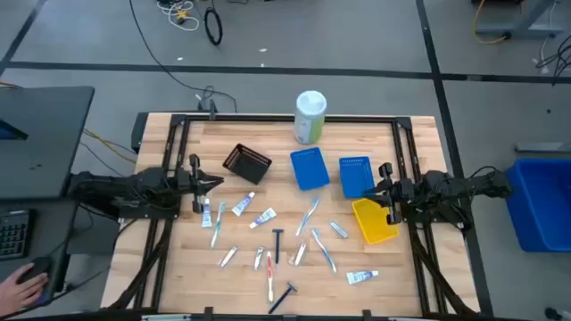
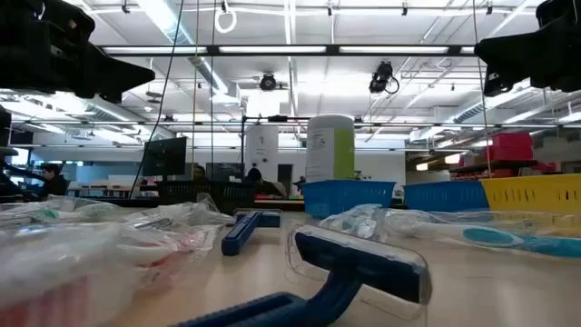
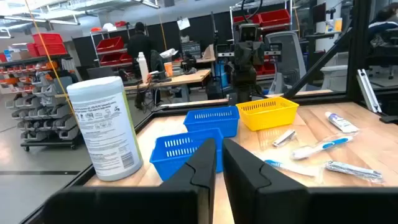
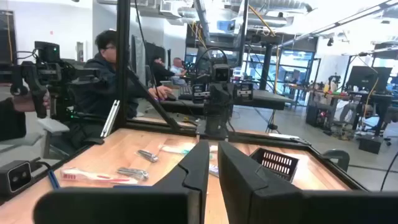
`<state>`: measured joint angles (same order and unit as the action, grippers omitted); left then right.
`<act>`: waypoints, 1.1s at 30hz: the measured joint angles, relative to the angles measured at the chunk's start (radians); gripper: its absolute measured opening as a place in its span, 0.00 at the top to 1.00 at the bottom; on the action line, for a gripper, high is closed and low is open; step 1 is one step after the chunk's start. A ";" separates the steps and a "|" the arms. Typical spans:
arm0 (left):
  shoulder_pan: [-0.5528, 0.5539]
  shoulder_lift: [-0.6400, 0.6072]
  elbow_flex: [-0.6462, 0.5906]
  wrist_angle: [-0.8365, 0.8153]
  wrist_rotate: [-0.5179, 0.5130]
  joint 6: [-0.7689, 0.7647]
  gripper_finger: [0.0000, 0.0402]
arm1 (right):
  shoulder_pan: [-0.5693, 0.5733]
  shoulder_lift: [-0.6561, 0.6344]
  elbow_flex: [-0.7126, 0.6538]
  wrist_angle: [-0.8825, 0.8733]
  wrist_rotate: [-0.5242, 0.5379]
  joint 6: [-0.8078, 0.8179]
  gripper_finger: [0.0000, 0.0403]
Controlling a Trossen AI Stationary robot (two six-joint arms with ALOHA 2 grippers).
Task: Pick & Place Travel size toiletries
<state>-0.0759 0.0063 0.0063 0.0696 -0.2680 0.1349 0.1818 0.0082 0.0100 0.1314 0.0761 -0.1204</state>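
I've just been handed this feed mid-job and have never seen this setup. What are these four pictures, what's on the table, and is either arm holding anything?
Two dark robot arms work at a wooden table. One picture looks straight down, one sits at table-top height, and one comes from each arm's wrist. The left tool waits at the table's left side, the right tool at its right. Both are shut and hold nothing. Between them lie the travel size toiletries: small tubes, toothbrushes and razors, scattered loose. Toward the back stand a black bin, two blue bins and a yellow bin, with a white-and-green canister at the far edge.
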 joint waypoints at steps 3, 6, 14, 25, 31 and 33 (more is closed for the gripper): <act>0.000 0.000 0.000 0.000 0.000 0.000 0.92 | 0.000 0.000 0.000 0.000 0.000 0.000 0.89; 0.000 0.000 0.000 0.001 0.000 0.000 0.92 | 0.000 0.000 0.000 0.000 0.000 0.000 0.89; 0.000 0.000 0.000 0.006 -0.001 0.000 0.92 | 0.000 0.000 0.000 0.000 0.000 0.000 0.89; 0.000 0.000 0.000 0.054 0.081 -0.079 0.92 | 0.000 0.000 0.000 0.006 0.000 -0.013 0.89; 0.000 0.000 0.000 0.149 0.125 -0.107 0.94 | 0.000 0.000 0.000 0.008 0.004 0.098 0.89; 0.000 0.000 0.000 0.159 0.107 -0.109 0.95 | 0.000 0.000 0.000 0.014 0.045 0.070 0.89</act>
<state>-0.0761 0.0063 0.0063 0.2284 -0.1614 0.0255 0.1820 0.0086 0.0097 0.1456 0.1214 -0.0502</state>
